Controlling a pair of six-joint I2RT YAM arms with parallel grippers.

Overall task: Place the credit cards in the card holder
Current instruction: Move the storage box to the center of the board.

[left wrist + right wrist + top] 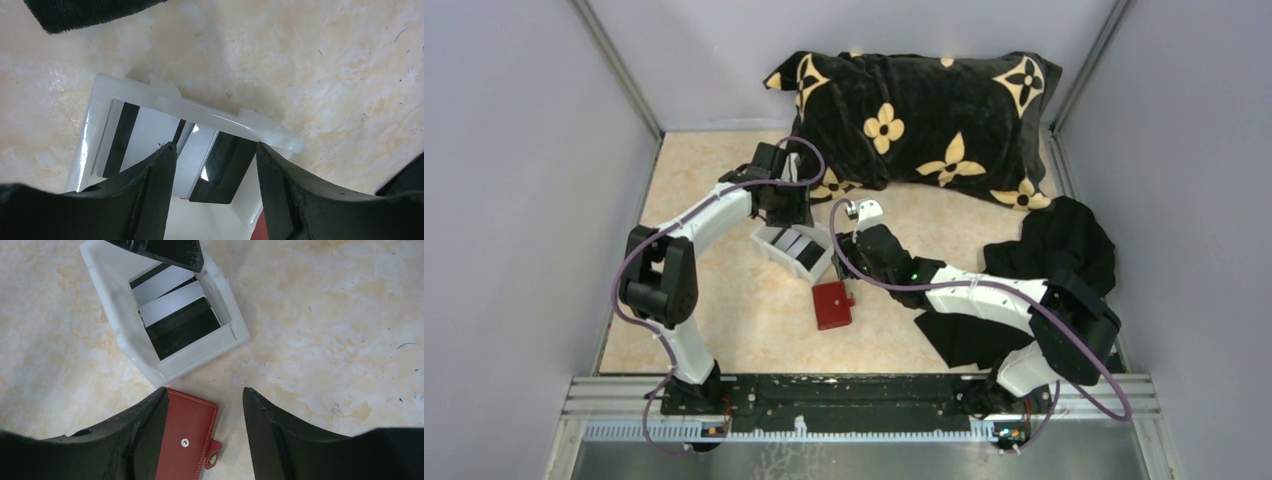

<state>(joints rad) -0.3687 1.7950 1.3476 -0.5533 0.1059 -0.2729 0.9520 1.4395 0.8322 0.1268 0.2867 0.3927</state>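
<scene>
A pale marbled surface (724, 330) carries a white tray (125, 325). The left end effector (215, 150), partly open and empty, hovers over the credit cards (150, 135) lying in it. The right end effector (205, 392), also open and empty, has the red card holder (185, 435) partly under one finger.

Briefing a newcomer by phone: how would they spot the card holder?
Find the black flowered pillow at the back; nearer sits a white tray of cards. The card holder lies just nearer still: flat, closed, the only red thing.
</scene>
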